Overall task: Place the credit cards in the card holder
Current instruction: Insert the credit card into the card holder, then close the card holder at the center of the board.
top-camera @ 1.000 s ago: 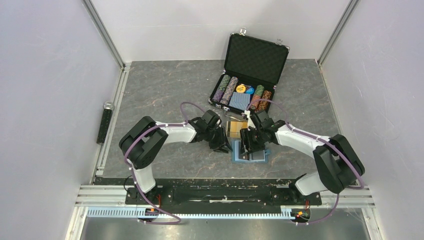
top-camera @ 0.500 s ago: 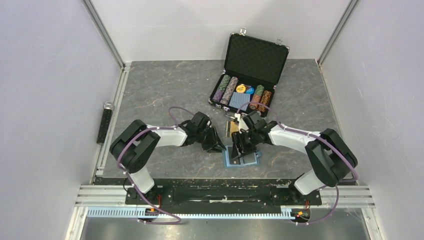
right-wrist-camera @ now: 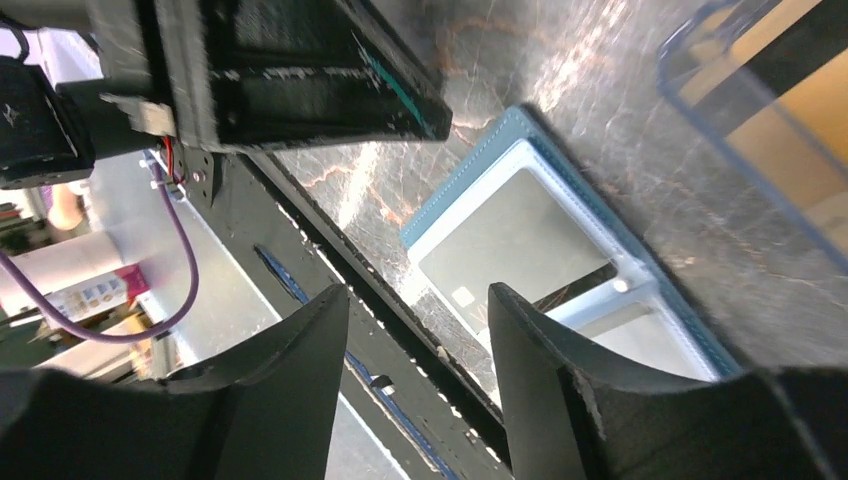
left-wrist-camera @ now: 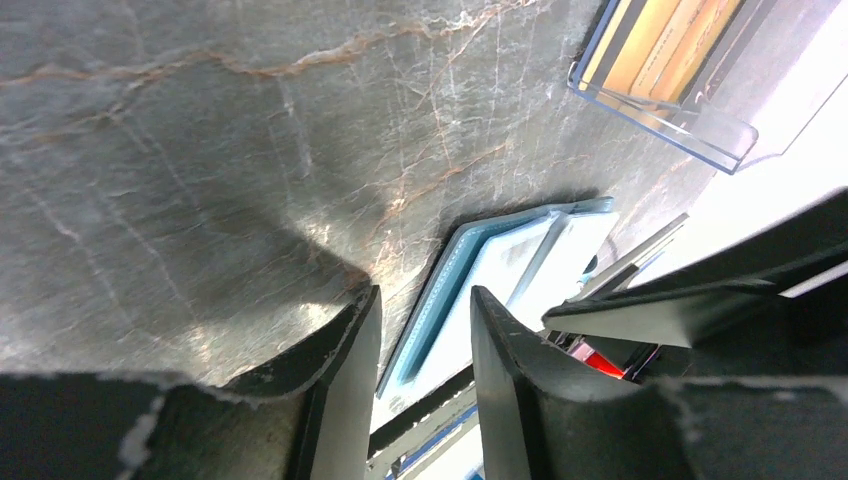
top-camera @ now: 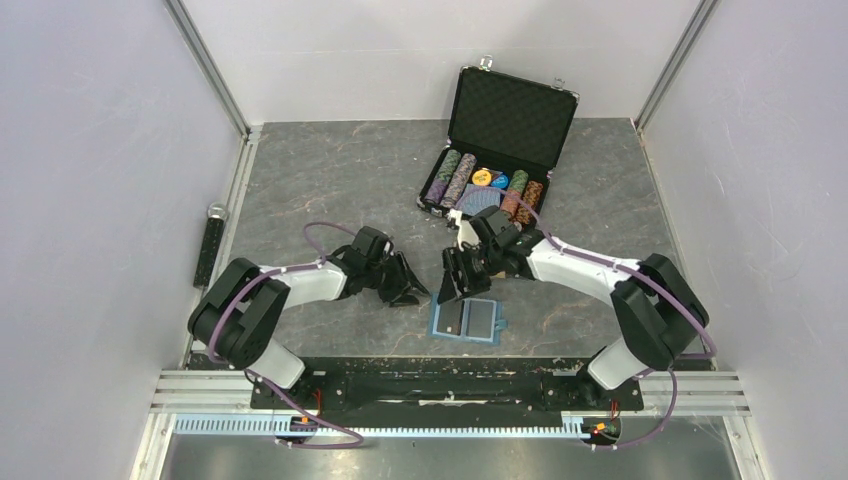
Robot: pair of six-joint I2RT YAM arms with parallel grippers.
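The teal card holder [top-camera: 465,322] lies open and flat near the table's front edge. A greyish card [right-wrist-camera: 510,245] with a chip sits in one of its pale pockets. My left gripper [top-camera: 408,292] is just left of the holder, low over the table and open, with nothing between its fingers; in the left wrist view the holder [left-wrist-camera: 500,280] shows beyond its jaws [left-wrist-camera: 425,300]. My right gripper [top-camera: 452,288] hovers over the holder's far edge, open [right-wrist-camera: 418,295] and empty. Orange-gold credit cards [left-wrist-camera: 650,40] stand in a clear plastic box [right-wrist-camera: 740,130] behind the holder.
An open black metal-edged case [top-camera: 510,115] stands at the back right, with rows of poker chips [top-camera: 455,178] and a blue card deck [top-camera: 480,203]. A black cylindrical object [top-camera: 211,245] lies along the left rail. The black front rail [top-camera: 450,385] runs close in front of the holder.
The card holder has slid left and toward the front edge. Both grippers moved left with it. The left gripper has drawn back to the holder's left side and its jaws have widened a little.
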